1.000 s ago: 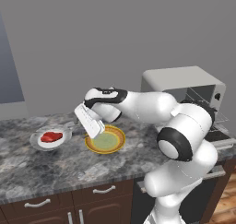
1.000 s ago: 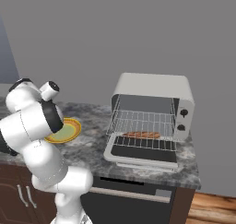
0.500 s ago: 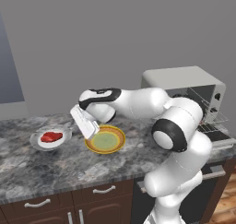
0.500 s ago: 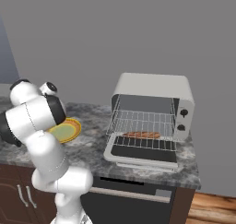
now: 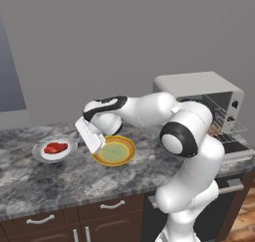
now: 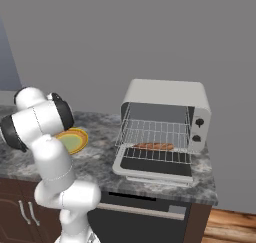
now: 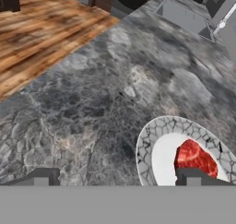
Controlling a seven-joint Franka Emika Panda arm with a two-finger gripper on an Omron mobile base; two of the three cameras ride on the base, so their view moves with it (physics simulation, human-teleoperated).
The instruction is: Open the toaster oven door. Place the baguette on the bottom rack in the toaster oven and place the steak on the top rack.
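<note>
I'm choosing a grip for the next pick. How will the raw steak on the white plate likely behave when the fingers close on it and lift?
The steak looks like a small flat chunk of raw meat, so it will probably sag at the edges rather than stay stiff. Its glossy red surface suggests that it may slip. It lies loose on the plate, which could slide on the counter if nudged.

Soft, even rendered light falls across the kitchen from above, leaving faint shadows under the arm on the marbled table [image 5: 30,181]. The base views are slightly grainy and low in detail; the toaster oven [image 6: 165,122] interior sits in shade. In the hand view, the table's veining smears, and the white plate [image 7: 152,144] shows crisp edges without glare.
</note>
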